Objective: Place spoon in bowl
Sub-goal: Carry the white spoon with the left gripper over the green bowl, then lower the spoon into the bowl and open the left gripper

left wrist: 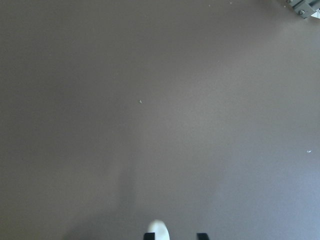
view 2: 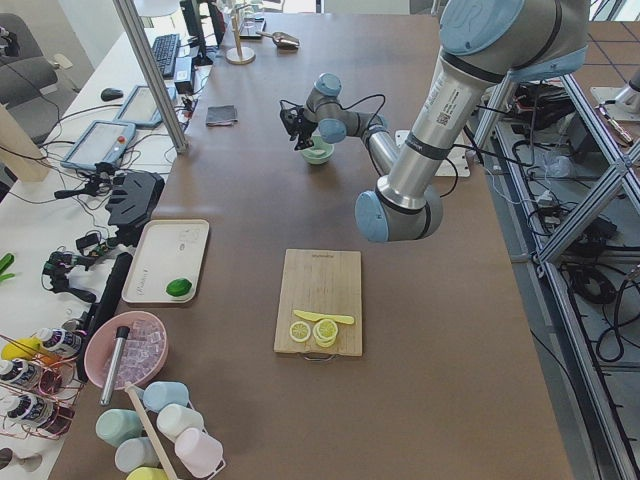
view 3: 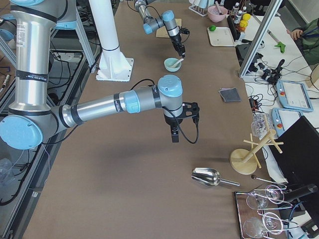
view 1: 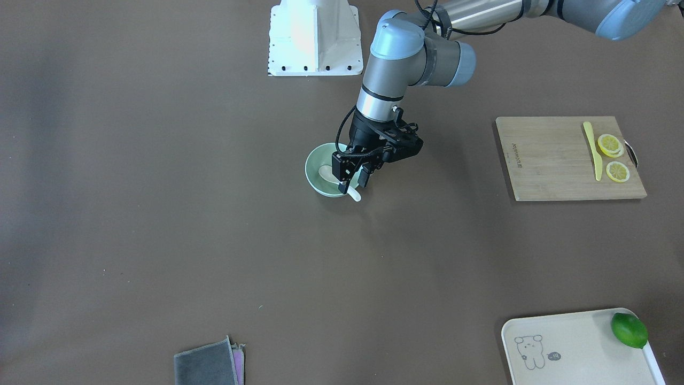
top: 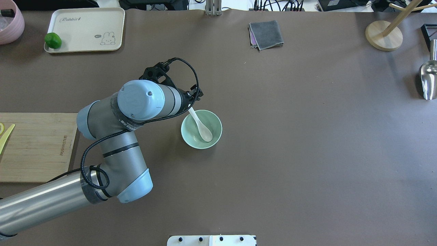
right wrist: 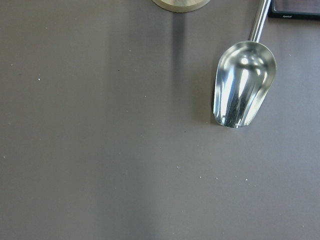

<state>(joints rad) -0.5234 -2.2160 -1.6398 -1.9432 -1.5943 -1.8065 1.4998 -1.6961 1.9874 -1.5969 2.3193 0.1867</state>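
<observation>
The white spoon (top: 201,127) lies in the mint-green bowl (top: 184,134), scoop down on the bowl's floor and handle leaning over the rim. In the front view the spoon's handle end (view 1: 354,196) pokes out past the bowl (view 1: 312,160). My left gripper (view 1: 354,187) hangs over that handle end with its fingers apart on either side of it. In the left wrist view the white handle tip (left wrist: 159,230) sits against one fingertip (left wrist: 149,235), with a gap to the other. My right gripper (view 3: 174,138) shows only in the exterior right view, high over bare table; I cannot tell its state.
A wooden cutting board (view 1: 556,160) with a yellow knife (view 1: 593,149) and lemon slices (view 1: 609,144) lies on my left. A cream tray (view 1: 566,347) holds a lime (view 1: 629,330). A grey cloth (view 1: 208,366), a metal scoop (right wrist: 244,82) and a wooden stand (top: 384,34) lie farther off.
</observation>
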